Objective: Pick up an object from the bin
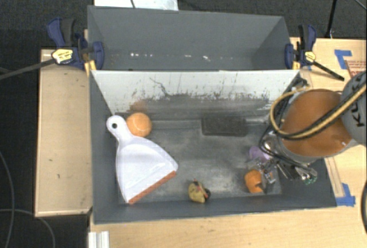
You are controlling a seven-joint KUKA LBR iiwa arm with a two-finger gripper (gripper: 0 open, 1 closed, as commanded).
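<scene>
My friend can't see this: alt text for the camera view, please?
A robot arm's end effector hangs in the front right corner of a grey metal bin, beside a small orange thing and a purple thing. A white dustpan and orange ball lie at the left.

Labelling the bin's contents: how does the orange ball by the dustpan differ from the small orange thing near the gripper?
The orange ball is bigger and plainly round; the small orange thing is smaller, its shape unclear. The orange ball lies left, against the handle of the white dustpan; the small orange thing lies front right, beside the gripper. Both are orange.
</scene>
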